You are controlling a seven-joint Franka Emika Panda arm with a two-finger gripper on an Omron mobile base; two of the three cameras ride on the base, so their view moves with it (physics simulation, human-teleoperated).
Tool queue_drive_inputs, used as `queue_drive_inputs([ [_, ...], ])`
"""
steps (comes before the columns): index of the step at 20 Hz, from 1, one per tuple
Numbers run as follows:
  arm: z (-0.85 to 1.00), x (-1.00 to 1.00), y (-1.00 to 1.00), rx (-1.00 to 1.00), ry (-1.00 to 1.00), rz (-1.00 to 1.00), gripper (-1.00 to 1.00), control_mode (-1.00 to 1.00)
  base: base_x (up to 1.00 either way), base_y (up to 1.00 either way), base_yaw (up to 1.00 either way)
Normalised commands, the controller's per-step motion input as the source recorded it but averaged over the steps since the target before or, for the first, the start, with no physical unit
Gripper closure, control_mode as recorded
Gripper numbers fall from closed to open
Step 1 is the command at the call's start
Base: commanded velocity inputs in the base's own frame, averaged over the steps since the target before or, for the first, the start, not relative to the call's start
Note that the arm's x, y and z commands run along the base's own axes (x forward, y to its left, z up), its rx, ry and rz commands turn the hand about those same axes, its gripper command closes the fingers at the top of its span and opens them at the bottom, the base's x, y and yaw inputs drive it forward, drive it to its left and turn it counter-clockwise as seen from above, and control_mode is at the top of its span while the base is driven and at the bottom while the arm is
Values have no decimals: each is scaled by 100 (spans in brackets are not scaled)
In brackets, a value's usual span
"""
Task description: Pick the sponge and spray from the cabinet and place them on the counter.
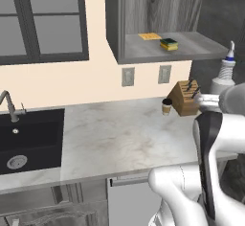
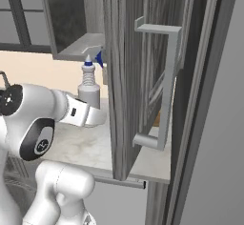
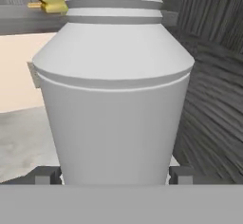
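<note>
Counter (image 1: 119,139): broad bare stretch between the sink (image 1: 28,139) at left and the knife block (image 1: 184,98) with paper cup (image 1: 166,106) at far right; open passage over the middle. Cabinet (image 1: 143,9) shelf: sponge (image 1: 169,44) and yellow cloth (image 1: 150,36) sit mid-shelf, free room at its right end. Right side: open cabinet door (image 2: 138,76) with handle (image 2: 164,86) stands close beside the spray (image 2: 89,88), walling off that flank.
</note>
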Motion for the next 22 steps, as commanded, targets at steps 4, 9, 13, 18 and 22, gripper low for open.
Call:
queue_drive_inputs([
  [4,-50,-19,28,1,0,11,100,-100,0,0,0],
  [9,-39,-16,23,1,0,11,100,-100,0,0,0],
  [13,-36,-12,24,2,1,11,100,-100,0,0,0],
  [18,-37,-7,27,2,0,10,100,-100,0,0,0],
  [22,-46,6,32,0,0,8,100,-100,0,0,0],
])
